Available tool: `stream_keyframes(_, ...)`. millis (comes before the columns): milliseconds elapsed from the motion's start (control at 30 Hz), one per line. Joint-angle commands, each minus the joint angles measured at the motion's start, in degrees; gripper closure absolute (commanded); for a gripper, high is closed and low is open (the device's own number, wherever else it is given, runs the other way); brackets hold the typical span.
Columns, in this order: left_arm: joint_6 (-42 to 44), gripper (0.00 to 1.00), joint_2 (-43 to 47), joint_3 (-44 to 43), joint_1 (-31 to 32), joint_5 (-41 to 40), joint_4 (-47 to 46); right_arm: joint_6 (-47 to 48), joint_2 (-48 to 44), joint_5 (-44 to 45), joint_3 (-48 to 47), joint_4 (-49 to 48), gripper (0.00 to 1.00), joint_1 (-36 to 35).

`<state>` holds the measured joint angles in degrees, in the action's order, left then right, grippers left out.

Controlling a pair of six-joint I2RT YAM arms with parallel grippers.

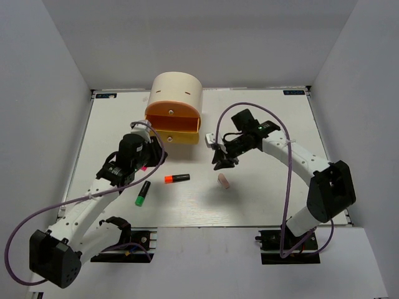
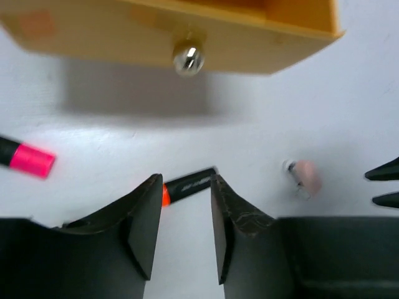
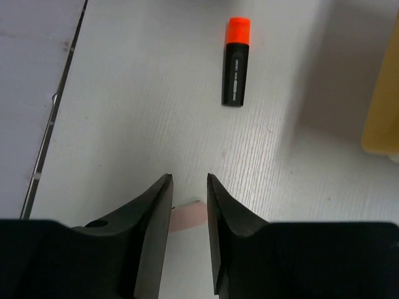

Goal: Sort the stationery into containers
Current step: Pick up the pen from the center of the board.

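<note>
The cream cabinet (image 1: 177, 92) stands at the back with its yellow drawer (image 1: 179, 137) pulled out. My left gripper (image 1: 149, 148) hovers open and empty in front of the yellow drawer (image 2: 124, 31) and its knob (image 2: 188, 59). An orange-red highlighter (image 1: 177, 178) lies on the table beyond my left gripper (image 2: 186, 180). A pink highlighter (image 2: 28, 159) lies to its left, a green one (image 1: 143, 194) nearer the front. My right gripper (image 1: 221, 163) is open above the pink eraser (image 3: 187, 215), not touching it.
The white table (image 1: 262, 193) ends in a dark seam (image 3: 56, 106) to the right gripper's left. Grey walls enclose the sides and back. The right gripper's fingertips (image 2: 383, 184) show beside the eraser (image 2: 305, 177). A purple cable (image 1: 288, 187) loops along each arm.
</note>
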<state>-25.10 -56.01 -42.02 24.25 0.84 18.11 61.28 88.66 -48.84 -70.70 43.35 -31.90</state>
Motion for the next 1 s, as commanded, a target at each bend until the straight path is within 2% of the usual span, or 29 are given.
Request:
stream_keyframes(0, -5.90, 0.54, 4.23, 1.85, 0.27, -2.25, 8.86, -3.43, 1.33, 4.10, -0.93, -5.98, 0.66, -3.86)
stream_keyframes(67, -8.98, 0.57, 5.64, 2.46, 0.27, -4.44, 13.25, -5.19, 2.30, 7.96, -1.37, -7.49, 0.68, -6.50)
stream_keyframes(133, -12.76, 0.57, 6.79, 2.47, 0.27, -5.49, 17.46, -6.77, 3.53, 10.95, -1.55, -9.95, 0.60, -9.65)
stream_keyframes(200, -14.44, 0.50, 7.67, 3.08, 0.27, -6.11, 20.11, -7.75, 4.58, 14.63, -1.90, -11.52, 0.51, -12.20)
stream_keyframes(367, -21.11, 0.29, 13.10, 3.61, 0.27, -9.79, 27.92, -11.88, 9.59, 21.31, -4.71, -13.99, 0.37, -18.45)
stream_keyframes(433, -24.88, 0.27, 15.13, 2.92, 0.27, -12.79, 30.22, -14.07, 11.87, 22.47, -5.76, -16.35, 0.35, -20.65)
stream_keyframes(567, -31.30, 0.27, 18.65, 1.51, 0.27, -15.51, 37.51, -17.14, 14.34, 26.86, -6.91, -20.23, 0.32, -23.12)
stream_keyframes(700, -35.44, 0.27, 21.90, -0.25, 0.27, -17.70, 42.43, -18.91, 19.51, 29.93, -10.16, -19.89, 0.32, -24.52)
stream_keyframes(967, -41.17, 0.37, 29.20, -3.42, -0.78, -23.69, 51.32, -20.58, 25.24, 30.56, -15.34, -19.54, 0.32, -25.67)
